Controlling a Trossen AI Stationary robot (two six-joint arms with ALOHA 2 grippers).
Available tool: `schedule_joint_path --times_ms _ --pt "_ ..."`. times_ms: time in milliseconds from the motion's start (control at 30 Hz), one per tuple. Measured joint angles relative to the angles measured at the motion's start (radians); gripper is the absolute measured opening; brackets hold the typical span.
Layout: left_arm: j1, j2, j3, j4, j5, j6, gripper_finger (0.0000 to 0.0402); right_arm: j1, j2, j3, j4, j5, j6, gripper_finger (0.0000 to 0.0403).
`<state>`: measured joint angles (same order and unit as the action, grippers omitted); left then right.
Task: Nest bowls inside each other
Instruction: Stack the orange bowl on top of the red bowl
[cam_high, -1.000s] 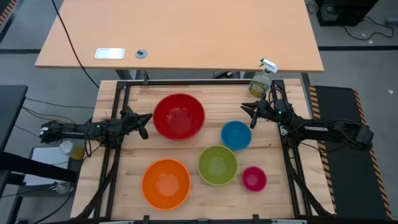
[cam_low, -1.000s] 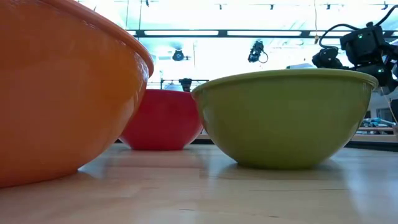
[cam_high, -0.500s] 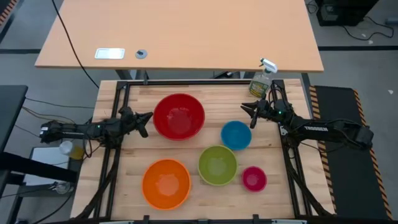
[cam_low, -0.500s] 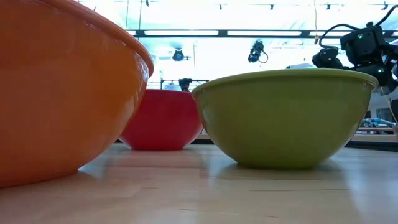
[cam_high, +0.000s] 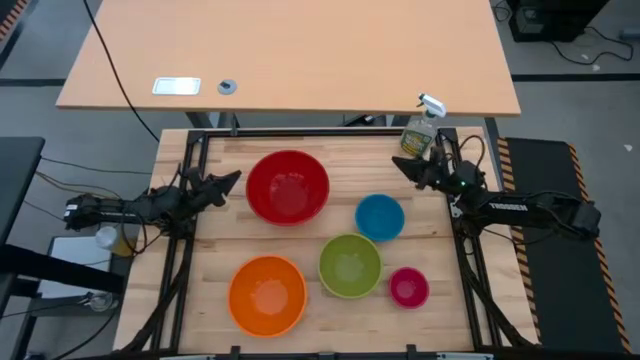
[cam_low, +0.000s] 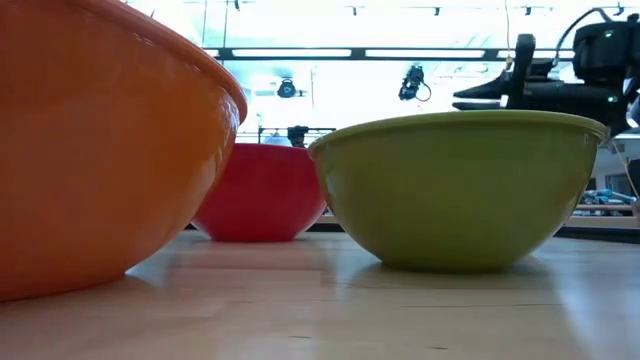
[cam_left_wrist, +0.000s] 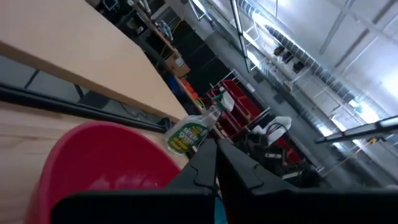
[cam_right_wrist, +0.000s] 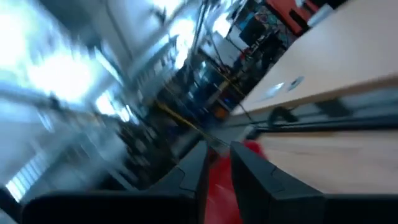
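Five bowls stand apart on their bases on the wooden table (cam_high: 220, 250): red (cam_high: 288, 187) at the far middle, blue (cam_high: 380, 217) to its right, lime green (cam_high: 350, 265), orange (cam_high: 267, 294) near left, pink (cam_high: 408, 286) near right. My left gripper (cam_high: 235, 179) hovers just left of the red bowl, shut, pointing at it. My right gripper (cam_high: 397, 162) hovers at the far right, beyond the blue bowl, pointing left; a narrow gap shows between its fingers (cam_right_wrist: 217, 149) with nothing in it.
A clear spray bottle (cam_high: 420, 135) with yellowish liquid stands at the far right corner, close behind my right gripper. A black frame (cam_high: 300, 133) runs along the table's edges. A second, tan table (cam_high: 300, 60) lies beyond the far edge.
Both grippers have rolled about their own axes and tipped upward, rising a little while staying in place. In the low view my right gripper's fingers now reach out level above the green bowl's rim. No bowl has moved.
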<state>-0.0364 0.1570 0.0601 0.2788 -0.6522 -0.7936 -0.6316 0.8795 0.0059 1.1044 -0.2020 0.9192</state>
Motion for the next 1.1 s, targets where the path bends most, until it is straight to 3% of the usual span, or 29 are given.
schedule_joint_path --times_ms 100,267,367,467,533,600,833,967,1100 --pt "0.000 0.000 0.001 0.018 -0.008 -0.053 0.0018 0.013 0.000 0.000 0.057 0.083 0.154 0.0075" --pt "0.000 0.000 0.002 0.058 -0.004 -0.075 0.0018 0.035 0.000 0.032 0.087 0.152 0.239 0.0075" --pt "0.000 0.000 0.002 0.139 0.005 -0.035 0.0018 0.054 0.008 0.108 0.078 0.049 0.221 0.0075" --pt "0.000 0.000 0.012 0.216 0.052 0.052 0.0018 0.109 0.022 0.248 0.079 -0.106 0.064 0.0075" --pt "0.000 0.002 0.047 0.190 0.071 0.086 0.0018 0.143 0.039 0.367 -0.013 -0.199 -0.041 0.0075" --pt "0.000 0.016 0.101 0.106 0.071 0.117 0.0018 0.176 0.066 0.490 -0.163 -0.259 -0.134 0.0075" --pt "0.000 0.164 0.403 -0.332 0.081 0.235 0.0018 0.247 0.203 0.869 -0.620 -0.310 -0.358 0.0075" --pt "0.000 0.287 0.571 -0.552 0.156 0.256 0.0020 0.294 0.295 0.986 -0.705 -0.458 -0.401 0.0075" --pt "0.000 0.392 0.695 -0.793 0.212 0.201 0.0043 0.343 0.392 1.024 -0.728 -0.463 -0.386 0.0075"
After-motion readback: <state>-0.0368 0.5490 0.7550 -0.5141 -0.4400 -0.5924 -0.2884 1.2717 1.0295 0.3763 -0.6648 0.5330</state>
